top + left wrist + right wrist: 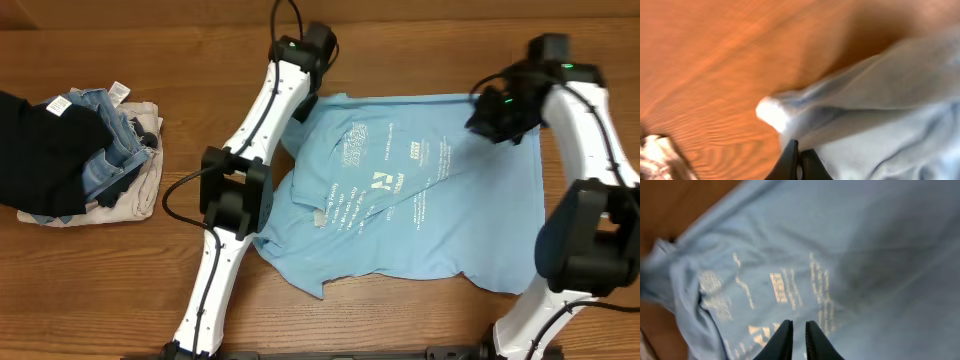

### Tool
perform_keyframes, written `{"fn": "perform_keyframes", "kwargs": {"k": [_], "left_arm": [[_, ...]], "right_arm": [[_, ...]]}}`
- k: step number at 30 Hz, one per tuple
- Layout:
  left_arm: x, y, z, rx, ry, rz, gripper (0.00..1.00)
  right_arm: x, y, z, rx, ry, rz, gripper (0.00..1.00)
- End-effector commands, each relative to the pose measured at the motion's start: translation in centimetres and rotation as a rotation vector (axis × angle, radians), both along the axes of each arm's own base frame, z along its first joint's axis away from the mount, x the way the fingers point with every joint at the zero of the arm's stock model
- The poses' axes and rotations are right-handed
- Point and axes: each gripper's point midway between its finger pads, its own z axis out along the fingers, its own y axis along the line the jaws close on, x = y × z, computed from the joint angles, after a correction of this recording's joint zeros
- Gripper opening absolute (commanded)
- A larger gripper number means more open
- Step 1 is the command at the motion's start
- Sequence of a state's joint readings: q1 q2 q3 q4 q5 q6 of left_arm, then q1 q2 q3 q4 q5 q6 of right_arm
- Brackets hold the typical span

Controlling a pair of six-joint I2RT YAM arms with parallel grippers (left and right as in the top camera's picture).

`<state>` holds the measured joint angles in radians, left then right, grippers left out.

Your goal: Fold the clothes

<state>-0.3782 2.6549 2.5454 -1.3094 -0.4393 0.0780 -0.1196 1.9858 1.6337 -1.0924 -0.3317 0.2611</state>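
White print in small blocks on the light-blue T-shirt (420,200), too small and blurred for me to read, white tags (118,91) on the side pile (90,165) unreadable too

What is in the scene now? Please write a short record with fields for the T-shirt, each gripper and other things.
T-shirt: light-blue, spread but wrinkled on the table
left gripper: shut, at the T-shirt's edge
right gripper: nearly closed over the T-shirt; grip unclear
other: pile of clothes, apart from the T-shirt
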Motion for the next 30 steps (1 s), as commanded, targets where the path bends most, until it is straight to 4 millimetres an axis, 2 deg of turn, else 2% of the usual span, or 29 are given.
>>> {"fn": "perform_keyframes", "kwargs": {"k": [1, 5, 6, 7, 8, 9, 10, 12, 13, 15, 16, 19, 20, 22, 24, 27, 30], "left_arm": [[3.7, 2.8, 4.2, 0.031, -0.249, 0.176, 0.04], [6.5, 3.5, 5.9, -0.032, -0.367, 0.207, 0.05], [7.2, 3.5, 6.1, -0.081, -0.375, 0.194, 0.09], [7.7, 3.1, 5.9, -0.133, -0.364, 0.156, 0.18], [8.1, 2.8, 5.8, -0.168, -0.358, 0.13, 0.59], [8.4, 3.0, 6.0, -0.18, -0.364, 0.129, 0.8], [8.5, 3.5, 6.4, -0.174, -0.374, 0.138, 0.88], [8.5, 5.0, 8.0, -0.137, -0.403, 0.165, 0.96], [8.3, 6.0, 9.9, -0.133, -0.419, 0.18, 0.99], [6.8, 6.4, 12.2, -0.19, -0.389, 0.179, 1.0], [4.8, 5.7, 13.0, -0.278, -0.315, 0.166, 1.0], [0.1, 3.4, 12.7, -0.48, -0.1, 0.173, 0.93], [-1.3, 3.4, 12.1, -0.513, -0.038, 0.234, 0.9], [-3.2, 4.4, 9.3, -0.539, 0.079, 0.429, 0.86], [-3.6, 4.2, 6.8, -0.589, 0.16, 0.494, 0.84], [-4.4, 3.8, 3.1, -0.636, 0.285, 0.543, 0.76], [-4.6, 4.0, 0.3, -0.623, 0.334, 0.566, 0.77]], "right_arm": [[-1.7, 2.1, -3.9, -0.02, 0.087, 0.054, 0.09], [-2.7, 3.7, -5.5, -0.02, 0.104, 0.092, 0.09], [-2.9, 3.9, -5.7, -0.021, 0.109, 0.097, 0.09], [-2.9, 4.0, -5.7, -0.02, 0.109, 0.099, 0.09], [-2.8, 4.0, -5.7, -0.021, 0.107, 0.099, 0.09], [-2.8, 4.0, -5.7, -0.021, 0.105, 0.099, 0.09], [-2.8, 4.0, -5.7, -0.021, 0.103, 0.099, 0.09], [-2.8, 4.0, -5.7, -0.021, 0.104, 0.1, 0.09], [-2.8, 4.0, -5.7, -0.021, 0.104, 0.1, 0.09], [-2.8, 4.0, -5.7, -0.02, 0.105, 0.1, 0.09], [-2.8, 4.0, -5.7, -0.02, 0.106, 0.1, 0.09], [-2.9, 4.0, -5.7, -0.02, 0.109, 0.1, 0.11], [-2.9, 4.0, -5.7, -0.02, 0.111, 0.1, 0.11], [-3.0, 4.0, -5.7, -0.02, 0.113, 0.099, 0.11], [-3.0, 4.0, -5.7, -0.017, 0.114, 0.1, 0.11], [-3.2, 4.0, -5.7, -0.016, 0.123, 0.1, 0.11], [-3.2, 4.0, -5.7, -0.016, 0.123, 0.1, 0.11]]}}
